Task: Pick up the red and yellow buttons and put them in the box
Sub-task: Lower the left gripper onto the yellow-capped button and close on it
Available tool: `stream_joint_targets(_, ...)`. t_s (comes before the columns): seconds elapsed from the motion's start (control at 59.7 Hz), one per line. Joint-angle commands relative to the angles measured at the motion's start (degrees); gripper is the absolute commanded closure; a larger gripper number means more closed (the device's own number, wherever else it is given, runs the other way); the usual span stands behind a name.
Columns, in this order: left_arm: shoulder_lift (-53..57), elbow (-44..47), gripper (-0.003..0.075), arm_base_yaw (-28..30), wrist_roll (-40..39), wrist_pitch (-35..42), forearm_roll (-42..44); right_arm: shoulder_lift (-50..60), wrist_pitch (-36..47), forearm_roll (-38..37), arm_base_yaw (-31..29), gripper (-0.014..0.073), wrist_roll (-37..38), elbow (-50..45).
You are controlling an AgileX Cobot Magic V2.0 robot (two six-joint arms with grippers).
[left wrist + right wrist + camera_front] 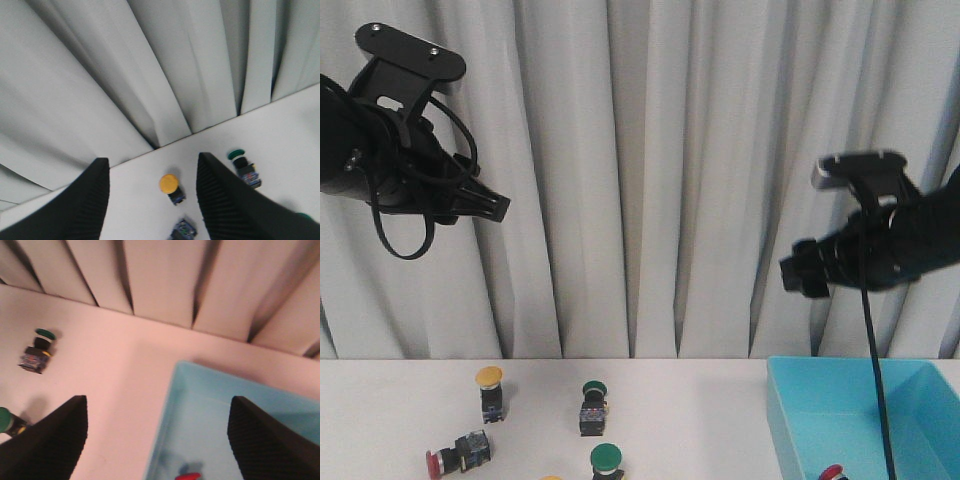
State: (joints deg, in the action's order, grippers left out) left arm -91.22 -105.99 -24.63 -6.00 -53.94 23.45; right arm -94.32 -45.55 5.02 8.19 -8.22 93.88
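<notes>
Both arms were raised well above the white table, in front of the curtain. The left gripper stood about half open and held nothing; the wide-open right gripper also held nothing.

The turquoise box sat at the right of the table, with 1 red button already inside near its near edge. At the left, a yellow button stood upright towards the far side, and a second red button lay on its side nearer the robot. A third yellow cap was barely visible at the frame's bottom edge. 2 green buttons stood just to the right of these.

Risks, as judged: the green buttons stood near the targets, so a poorly aimed descent could seize or knock one. The tipped red button offered a rounded, uneven grasp and could roll or slip from the pads. The long descent left room for drift off target.
</notes>
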Motion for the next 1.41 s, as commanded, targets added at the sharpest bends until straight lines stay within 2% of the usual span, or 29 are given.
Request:
stream_joint_targets(0.0, 1.51, -1.74, 0.0342, -0.09, -2.13, 1.89, -0.09, 5.10, 0.96, 0.87, 2.23, 0.0044, -2.16, 2.38)
stream_joint_targets(0.151, -1.48, -1.74, 0.0323, -0.09, -1.99, -3.23, -1.55, 7.23, -2.47, 0.55, 4.63, 0.0044, -2.55, 2.38)
stream_joint_targets(0.435, -11.92, -1.74, 0.0274, -0.09, 6.72, -9.93, -18.76, 7.60, -8.71, 0.68, 5.11, 0.0044, -2.55, 2.38)
stream_joint_targets(0.586, -15.47, -1.74, 0.0226, -0.09, 7.42, -11.33, -20.30, 7.60, -9.10, 1.10, 5.11, 0.0044, -1.92, 2.38)
stream_joint_targets(0.787, -18.28, -1.01, 0.0185, -0.09, 6.80, -11.52, -20.99, 7.60, -9.89, 1.21, 5.11, 0.0044, -1.92, 2.38)
stream_joint_targets(1.055, -21.28, 6.58, 0.0184, -0.09, 8.52, -9.43, -22.33, 7.60, -10.07, 2.19, 5.11, 0.0044, -1.97, 2.38)
stream_joint_targets(1.256, -22.95, 7.68, 0.0184, -0.09, 8.56, -7.72, -24.97, 7.60, -10.12, 2.71, 5.11, 0.0044, -2.12, 2.38)
stream_joint_targets(1.39, -23.86, 7.74, 0.0184, -0.09, 11.35, -7.46, -28.06, 7.60, -10.14, 2.71, 5.11, 0.0044, -2.12, 2.38)
